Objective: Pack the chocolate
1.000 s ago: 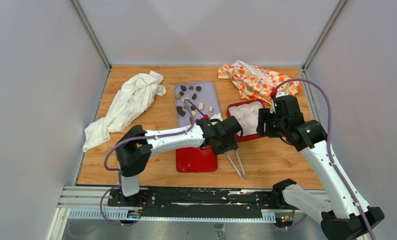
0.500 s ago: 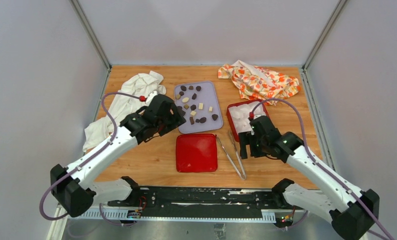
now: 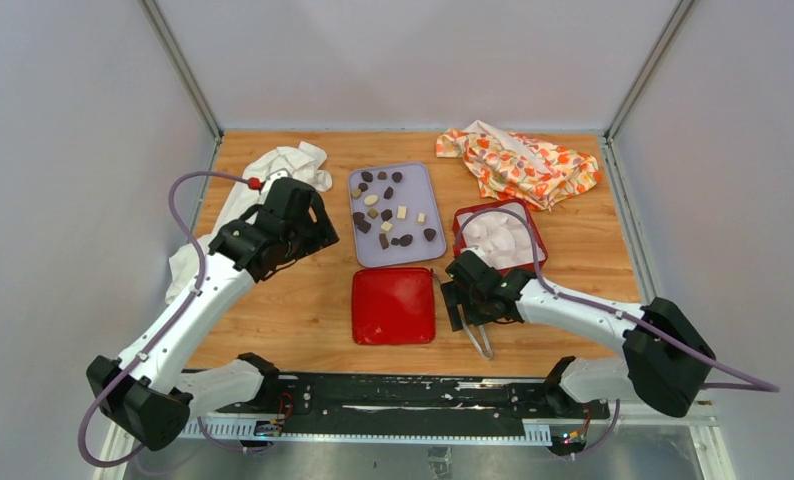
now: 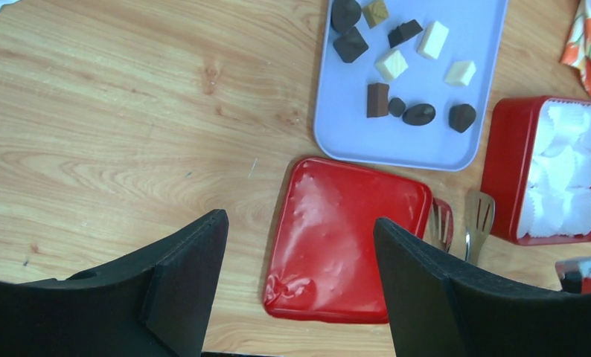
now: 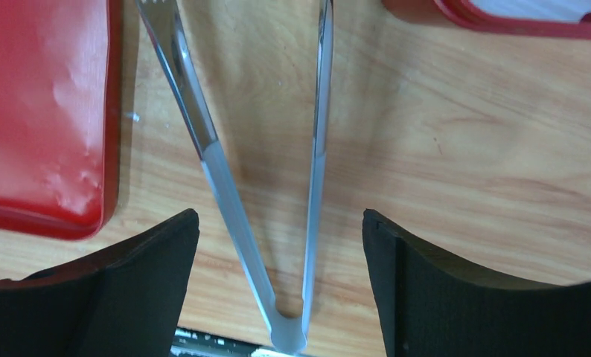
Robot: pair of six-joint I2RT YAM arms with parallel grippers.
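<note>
Several chocolate pieces (image 3: 383, 214), dark brown, tan and cream, lie on a lavender tray (image 3: 413, 252); they also show in the left wrist view (image 4: 419, 114). A red box (image 3: 528, 225) holds white paper cups (image 3: 499, 238). Its red lid (image 3: 393, 306) lies flat in front of the tray. Metal tongs (image 3: 478, 335) lie on the table right of the lid. My right gripper (image 3: 470, 305) is open, low over the tongs (image 5: 233, 201), whose arms lie between its fingers (image 5: 151, 260). My left gripper (image 3: 288, 235) is open and empty, above the table left of the tray.
A white cloth (image 3: 258, 205) lies at the left. An orange patterned cloth (image 3: 518, 160) lies at the back right. Grey walls close in three sides. The table's near edge has a black rail (image 3: 393, 390).
My right gripper has moved left and down from beside the red box to over the tongs. My left arm has drawn back a little further left.
</note>
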